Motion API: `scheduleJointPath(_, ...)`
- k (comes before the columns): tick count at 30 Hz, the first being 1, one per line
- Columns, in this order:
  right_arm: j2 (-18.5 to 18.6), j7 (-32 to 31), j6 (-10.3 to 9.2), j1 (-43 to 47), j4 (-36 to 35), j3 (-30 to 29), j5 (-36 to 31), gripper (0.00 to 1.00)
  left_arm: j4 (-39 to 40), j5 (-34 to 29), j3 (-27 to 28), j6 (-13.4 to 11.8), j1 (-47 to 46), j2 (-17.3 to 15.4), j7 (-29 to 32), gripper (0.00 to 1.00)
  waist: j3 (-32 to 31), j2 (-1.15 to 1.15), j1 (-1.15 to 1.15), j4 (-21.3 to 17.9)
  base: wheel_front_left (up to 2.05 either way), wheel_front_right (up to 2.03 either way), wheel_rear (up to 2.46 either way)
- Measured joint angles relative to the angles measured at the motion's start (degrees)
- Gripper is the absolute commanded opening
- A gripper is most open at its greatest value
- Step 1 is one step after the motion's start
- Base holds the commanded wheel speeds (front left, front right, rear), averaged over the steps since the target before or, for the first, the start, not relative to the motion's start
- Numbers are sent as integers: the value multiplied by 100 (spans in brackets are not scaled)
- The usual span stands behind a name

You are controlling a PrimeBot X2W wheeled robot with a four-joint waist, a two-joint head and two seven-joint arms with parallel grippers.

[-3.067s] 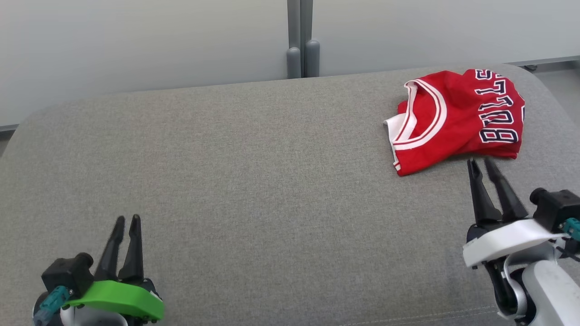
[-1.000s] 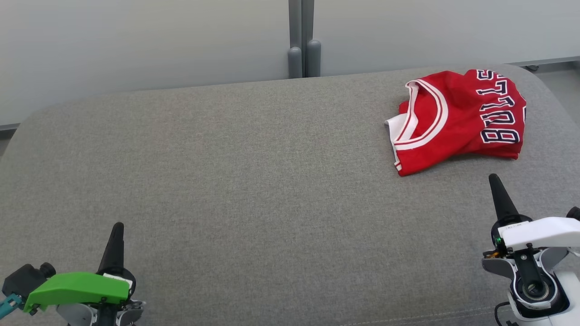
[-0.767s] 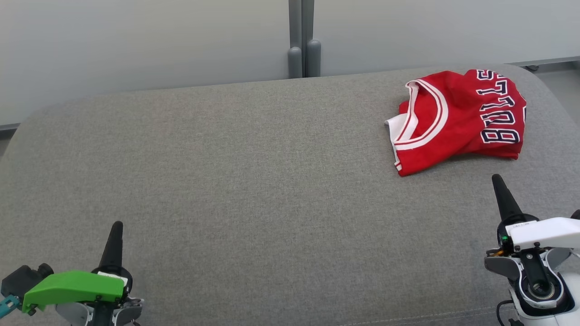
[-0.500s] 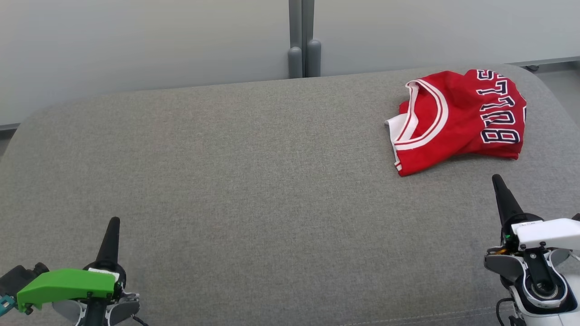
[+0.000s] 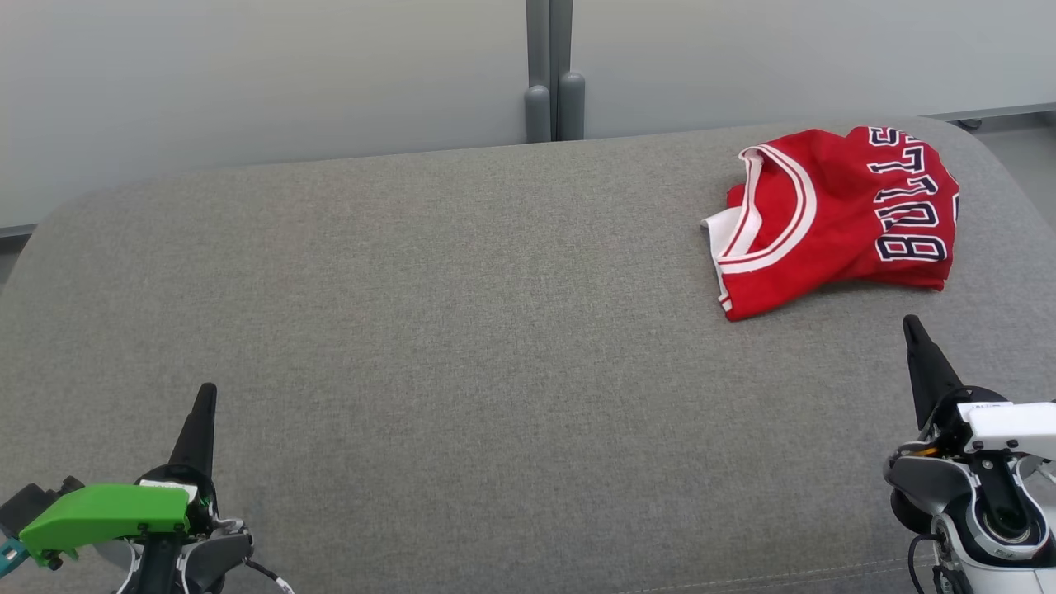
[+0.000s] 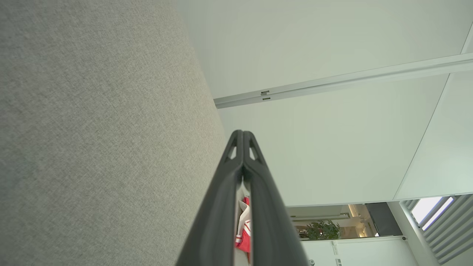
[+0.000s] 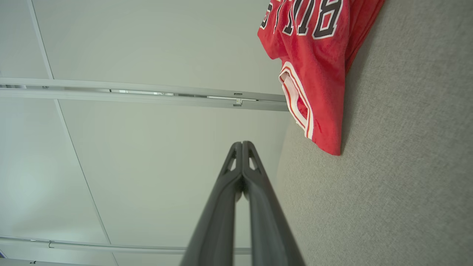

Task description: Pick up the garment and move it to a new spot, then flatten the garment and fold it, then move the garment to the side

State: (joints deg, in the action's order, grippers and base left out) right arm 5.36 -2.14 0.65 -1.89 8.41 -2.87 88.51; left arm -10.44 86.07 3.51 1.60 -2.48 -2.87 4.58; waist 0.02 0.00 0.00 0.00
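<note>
The garment (image 5: 837,214), a red jersey with white trim and dark lettering, lies folded at the far right of the grey cushion (image 5: 462,330). It also shows in the right wrist view as the garment (image 7: 317,62) and as a red sliver (image 6: 244,229) behind the fingers in the left wrist view. My right gripper (image 5: 911,323) is shut and empty, a little nearer than the garment, not touching it. My left gripper (image 5: 206,391) is shut and empty at the near left, far from the garment. Both sets of fingertips meet in the wrist views, left (image 6: 242,133) and right (image 7: 242,144).
Pale wall panels (image 5: 247,74) with a grey post (image 5: 549,82) rise behind the cushion. The cushion's rounded corner and a strip of floor (image 5: 1019,140) lie right of the garment. Bare cushion stretches across the middle and left.
Both grippers have turned edge-on and the right one has pulled back slightly toward the near edge since three seconds ago. In the last second they shifted only slightly. The garment has not moved.
</note>
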Motion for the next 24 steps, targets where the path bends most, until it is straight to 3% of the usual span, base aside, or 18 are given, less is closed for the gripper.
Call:
scheduleJointPath(10, -94, -152, 85, -7, 54, -198, 557, 0, -1, 550, 104, 51, -9, 42, 174, 0, 0, 0, 0, 2, 0, 0, 0)
scheduleJointPath(24, -122, -153, 101, -20, 90, -209, 584, 0, 0, 565, 132, 52, -20, 49, 176, 0, -1, 0, 0, 1, 0, 0, 0)
